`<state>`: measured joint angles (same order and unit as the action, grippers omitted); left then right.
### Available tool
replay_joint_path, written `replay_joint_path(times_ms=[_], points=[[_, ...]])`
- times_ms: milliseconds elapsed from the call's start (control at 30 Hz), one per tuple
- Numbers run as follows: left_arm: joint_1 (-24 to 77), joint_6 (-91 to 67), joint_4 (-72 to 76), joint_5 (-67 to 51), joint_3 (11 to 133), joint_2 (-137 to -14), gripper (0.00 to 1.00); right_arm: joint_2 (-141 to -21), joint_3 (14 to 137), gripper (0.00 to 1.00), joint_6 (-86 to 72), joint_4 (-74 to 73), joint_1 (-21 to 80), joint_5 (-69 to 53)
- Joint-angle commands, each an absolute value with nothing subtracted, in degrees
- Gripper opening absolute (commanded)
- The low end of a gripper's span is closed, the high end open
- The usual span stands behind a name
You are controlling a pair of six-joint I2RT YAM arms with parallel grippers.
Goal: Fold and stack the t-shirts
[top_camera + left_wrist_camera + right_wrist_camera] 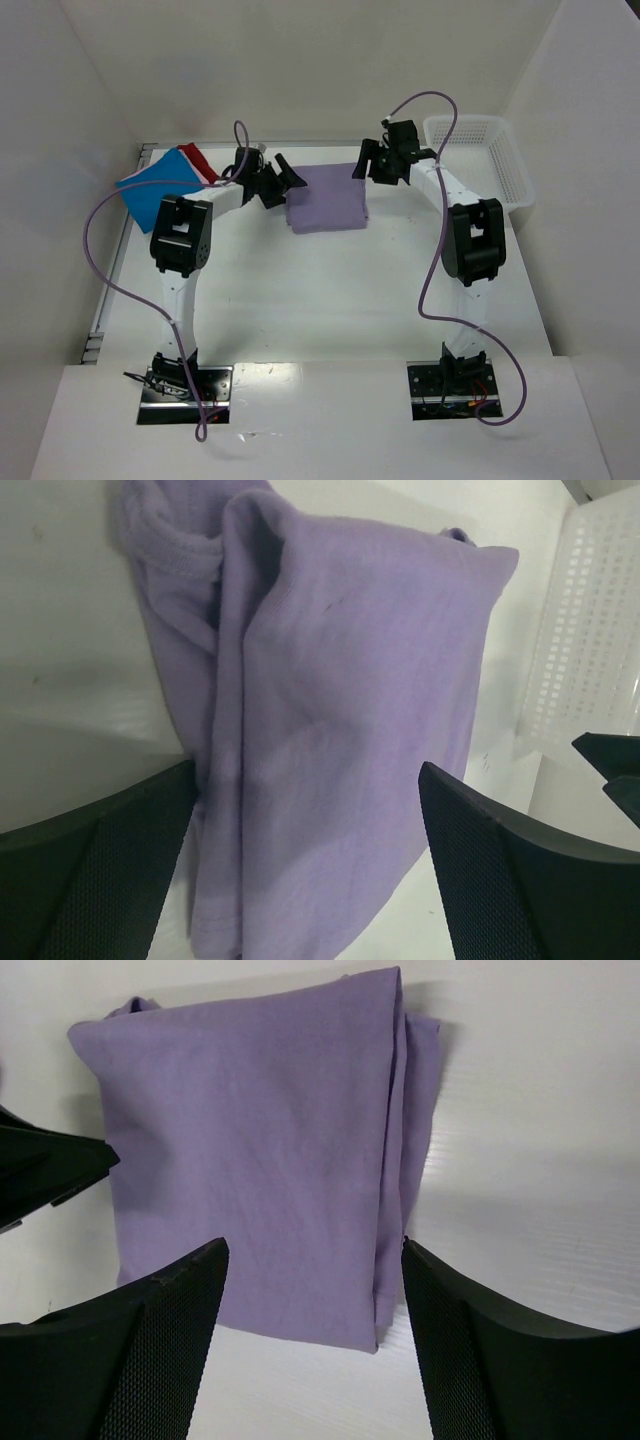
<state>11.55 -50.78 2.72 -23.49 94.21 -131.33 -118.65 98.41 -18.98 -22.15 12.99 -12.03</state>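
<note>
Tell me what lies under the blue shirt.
The edge of a red shirt peeks out from under the blue shirt at its far side. Whatever else lies beneath is covered by the blue cloth.

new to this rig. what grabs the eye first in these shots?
A folded purple shirt lies mid-table toward the far side. The left pincer is open at its left edge and the right pincer is open at its far right corner, and neither grips it. At far left a blue shirt has a red shirt peeking out at its far edge, and a white basket stands at far right.
</note>
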Motion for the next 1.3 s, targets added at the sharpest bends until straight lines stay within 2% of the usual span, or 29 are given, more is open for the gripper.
replay_joint_path(times_ms=[0,233,900,1033,1067,1167,1200,1267], points=[[12.0,-53.0,-5.2,-16.8,89.1,-129.8,0.99,-115.0,98.1,0.76,-17.9,-22.1,13.6,-10.9],[11.0,-54.1,-1.8,-15.6,82.4,-126.6,0.99,-113.8,96.2,0.76,-17.9,-21.6,13.6,-10.4],[14.7,-55.8,1.8,-15.3,85.7,-132.8,0.98,-112.8,96.2,0.77,-17.4,-22.1,13.6,-10.9],[14.7,-55.8,1.8,-15.3,86.2,-132.8,0.89,-112.8,96.2,0.77,-17.4,-22.1,13.6,-10.9],[14.7,-56.4,1.8,-15.3,86.2,-132.8,0.78,-112.8,96.2,0.77,-17.4,-22.1,13.6,-10.9],[14.7,-56.4,1.8,-14.8,86.2,-132.8,0.60,-112.8,96.2,0.77,-17.4,-22.1,13.6,-10.4],[14.7,-56.4,1.8,-14.8,86.2,-132.8,0.48,-112.2,95.7,0.77,-17.4,-22.1,13.6,-10.4],[14.7,-56.4,1.2,-14.8,86.7,-133.3,0.38,-112.2,95.7,0.77,-17.4,-22.1,13.6,-10.4]])
